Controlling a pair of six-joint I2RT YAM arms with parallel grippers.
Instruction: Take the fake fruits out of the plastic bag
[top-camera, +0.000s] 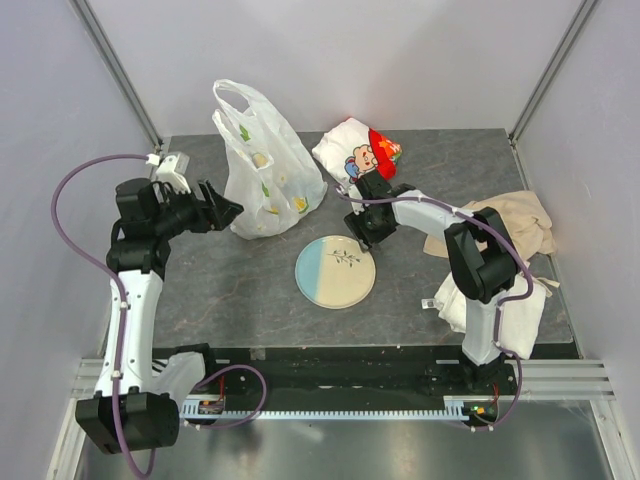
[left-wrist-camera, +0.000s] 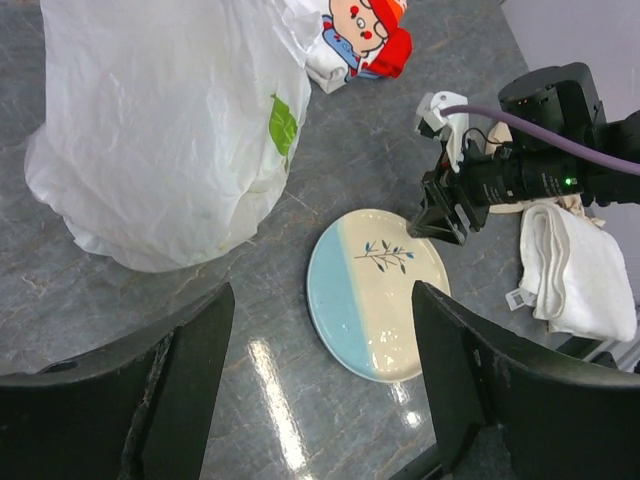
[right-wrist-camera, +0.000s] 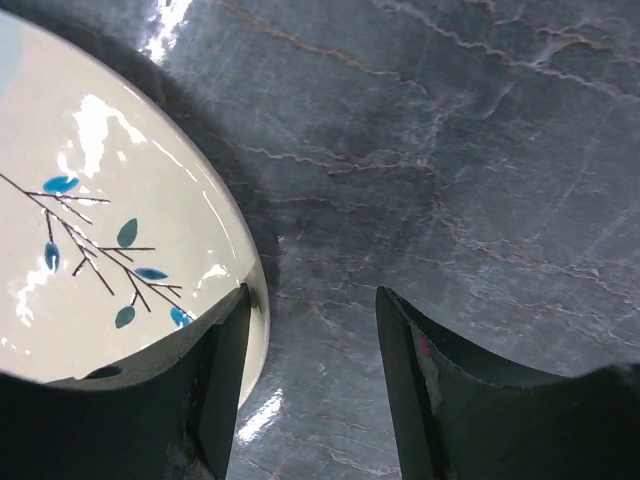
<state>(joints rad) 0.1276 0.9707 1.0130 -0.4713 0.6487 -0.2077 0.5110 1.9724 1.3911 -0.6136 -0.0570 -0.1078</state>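
The plastic bag stands bunched and upright at the back left of the table; in the left wrist view the bag is thin, white and crinkly. The fake fruits are hidden inside it. Yellow and green patches show on the plastic, and I cannot tell prints from fruit. My left gripper hovers just left of the bag, apart from it, its jaws wide open and empty. My right gripper hangs low at the far right rim of the plate, open with nothing between its fingers.
A cream and blue plate lies mid-table. A white-and-red cartoon packet lies behind it. A folded white towel and a beige cloth lie at the right.
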